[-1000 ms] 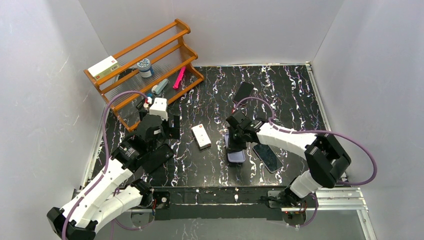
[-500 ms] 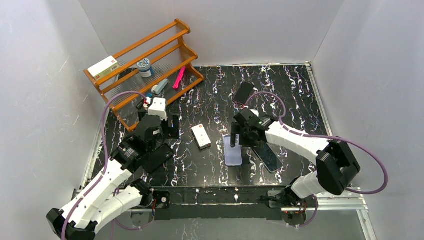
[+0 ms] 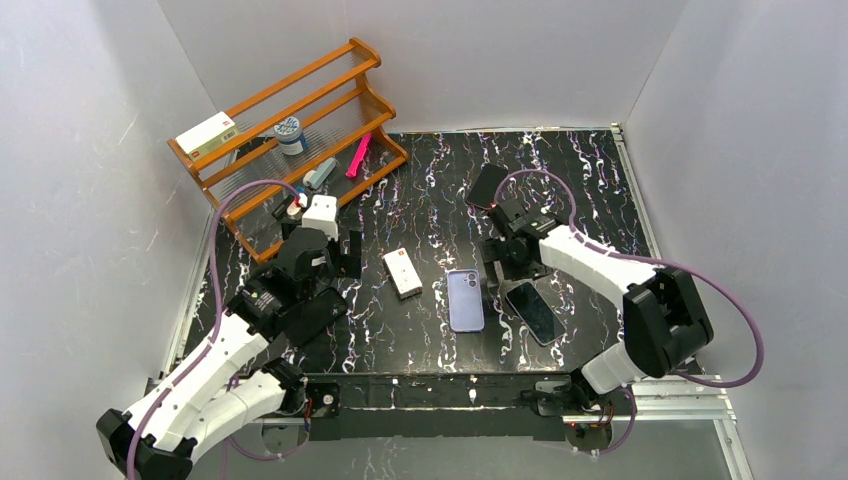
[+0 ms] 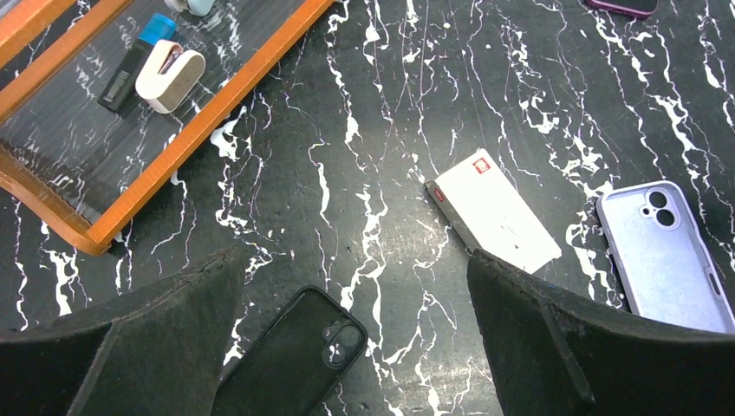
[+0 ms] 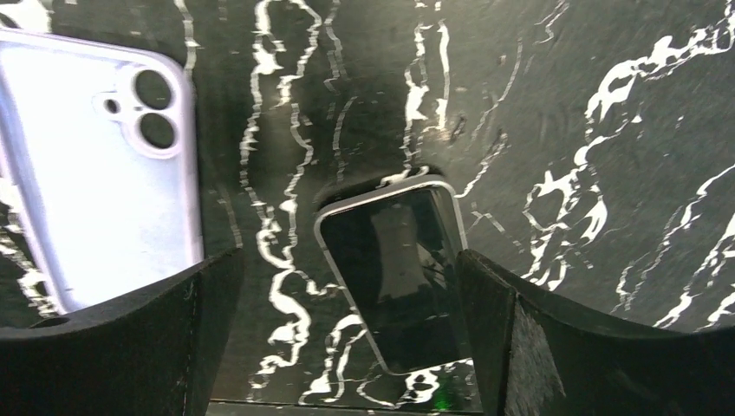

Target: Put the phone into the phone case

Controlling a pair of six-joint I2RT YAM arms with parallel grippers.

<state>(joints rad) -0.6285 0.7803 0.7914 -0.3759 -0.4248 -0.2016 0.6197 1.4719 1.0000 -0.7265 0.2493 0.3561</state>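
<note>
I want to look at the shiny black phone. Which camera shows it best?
The right wrist view: the phone lies large and close, screen up, beside the lilac case. The top view shows it small. The left wrist view misses it.

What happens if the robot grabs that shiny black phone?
Probably slippery: the phone has a glossy, reflecting face. It lies flat on the table, so its thin edges look hard to grab. Likely stiff, not bendy.

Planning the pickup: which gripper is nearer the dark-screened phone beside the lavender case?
Right. The right gripper hovers open over the phone; the left gripper sits far off, beyond the lavender case.
</note>
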